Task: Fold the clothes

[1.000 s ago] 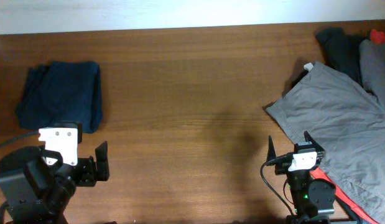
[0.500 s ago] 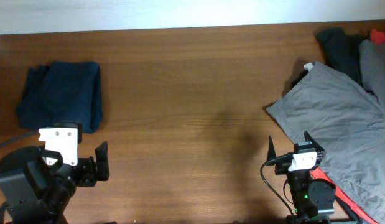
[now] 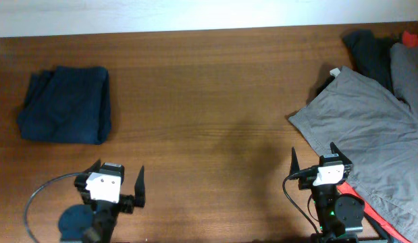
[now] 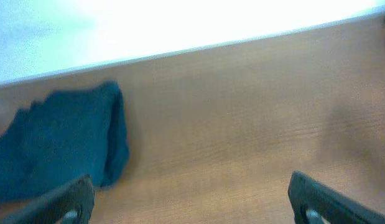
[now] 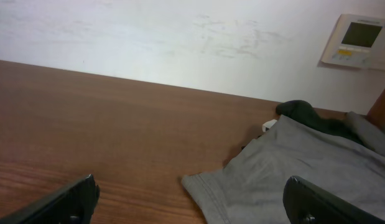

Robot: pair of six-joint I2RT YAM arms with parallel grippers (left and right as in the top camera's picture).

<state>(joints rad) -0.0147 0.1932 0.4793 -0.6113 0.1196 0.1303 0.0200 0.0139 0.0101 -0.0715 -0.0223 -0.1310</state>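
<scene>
The clothes, a pair of dark navy shorts (image 3: 63, 104), lie as a compact, roughly rectangular bundle on the left side of the table (image 3: 209, 88), toward its far edge. The plain woven cloth is matte, with soft creases across the top and rounded, doubled edges. From my left wrist they show as a blurred blue mound (image 4: 55, 149), ahead and to the left. My left gripper (image 3: 116, 177) hangs over the near edge, well apart from the shorts. Its two dark, flat fingers are spread wide with only bare wood between them, and it holds nothing. A thin grey cable (image 3: 40, 196) loops beside that arm. The tabletop is smooth reddish-brown wood with fine straight grain running across it. My right gripper (image 3: 315, 158) also stands wide open and empty at the near edge. Its right fingertip is just beside the hem of a light grey garment (image 3: 364, 128). That garment is spread out flat and wrinkled, with a stitched hem and a small white tag (image 3: 335, 71) at its far corner. Behind it a black garment (image 3: 367, 50) sits crumpled in a heap near the far right corner, beside a scrap of red cloth (image 3: 411, 38). The right wrist view shows a scuffed white wall (image 5: 180, 37) with a small pale control panel (image 5: 357, 40) mounted on it.
</scene>
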